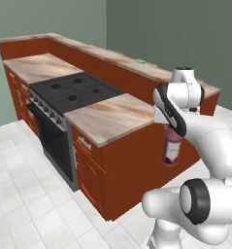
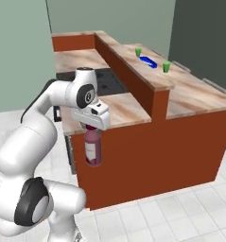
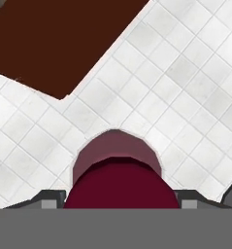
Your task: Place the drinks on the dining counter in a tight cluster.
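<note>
A stout maroon bottle with a pale label hangs upright from my gripper, which is shut on its neck. Bottle and hand hover in the air in front of the reddish-brown cabinet end, below the level of the lower marble top and over the tiled floor. The hand view looks straight down on the bottle's maroon top, with white tiles beneath it. The dining counter, a wide beige-pink slab beyond the raised ledge, runs behind the stove, higher than the bottle and farther back.
A black stove sits in the lower marble top. On the dining counter stand two small green cups with a blue object between them. White tiled floor surrounds the cabinet corner.
</note>
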Robot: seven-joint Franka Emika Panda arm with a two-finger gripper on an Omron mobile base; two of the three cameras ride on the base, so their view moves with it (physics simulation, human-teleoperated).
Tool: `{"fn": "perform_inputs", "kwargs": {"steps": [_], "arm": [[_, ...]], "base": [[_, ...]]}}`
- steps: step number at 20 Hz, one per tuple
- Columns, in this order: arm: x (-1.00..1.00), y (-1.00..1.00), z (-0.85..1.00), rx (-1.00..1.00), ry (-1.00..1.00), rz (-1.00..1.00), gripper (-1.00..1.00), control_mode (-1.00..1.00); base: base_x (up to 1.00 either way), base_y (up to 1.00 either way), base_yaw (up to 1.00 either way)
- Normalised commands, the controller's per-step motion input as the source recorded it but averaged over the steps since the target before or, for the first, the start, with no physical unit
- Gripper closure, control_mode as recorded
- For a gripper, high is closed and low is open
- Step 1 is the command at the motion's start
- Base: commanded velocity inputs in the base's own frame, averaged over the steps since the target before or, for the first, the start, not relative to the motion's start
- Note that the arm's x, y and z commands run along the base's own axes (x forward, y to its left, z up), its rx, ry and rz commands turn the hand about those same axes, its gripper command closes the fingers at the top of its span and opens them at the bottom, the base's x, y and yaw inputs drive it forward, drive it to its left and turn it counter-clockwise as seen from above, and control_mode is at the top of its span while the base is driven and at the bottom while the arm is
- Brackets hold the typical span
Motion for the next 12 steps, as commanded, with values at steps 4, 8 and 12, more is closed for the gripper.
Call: {"fn": "perform_inputs", "kwargs": {"steps": [4, 8, 12], "arm": [[0.0, 0.0, 0.0, 0.0, 0.0, 0.0, 1.0, 1.0], [0.0, 0.0, 0.0, 0.0, 0.0, 0.0, 1.0, 1.0], [0.0, 0.0, 0.0, 0.0, 0.0, 0.0, 1.0, 1.0]], "base": [[0.63, -0.5, 0.01], [0.6, -0.48, 0.02], [0.61, -0.46, 0.04]]}}
